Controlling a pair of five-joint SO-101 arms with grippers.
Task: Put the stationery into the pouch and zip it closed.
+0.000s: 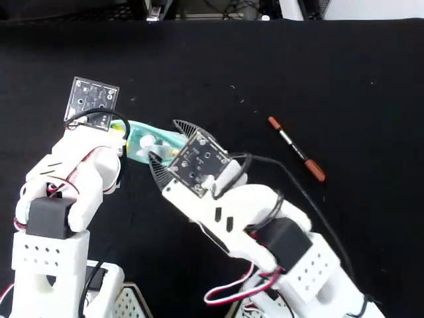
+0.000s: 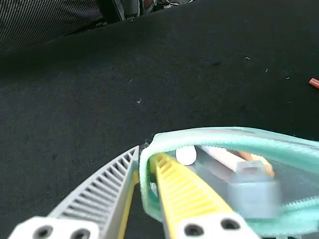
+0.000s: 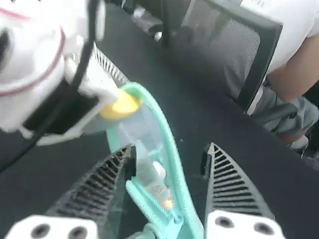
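Your left jaws clamp one end of the open pouch [image 1: 142, 141], your right jaws gape astride it, and the pen [image 1: 296, 149] lies well apart on the surface [image 1: 331, 66], nearer your right arm.

The pen [image 1: 296, 148] lies right of the pouch [image 1: 147, 141].

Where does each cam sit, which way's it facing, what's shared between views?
High view: fixed above the table, looking down; both arms, pouch, pen.
Left wrist view: on the left arm, looking along the left pincer, shut on the pouch's end.
Right wrist view: on the right arm, looking along the right pincer, open astride the pouch; left pincer beyond.
Shared: all three show the pouch.
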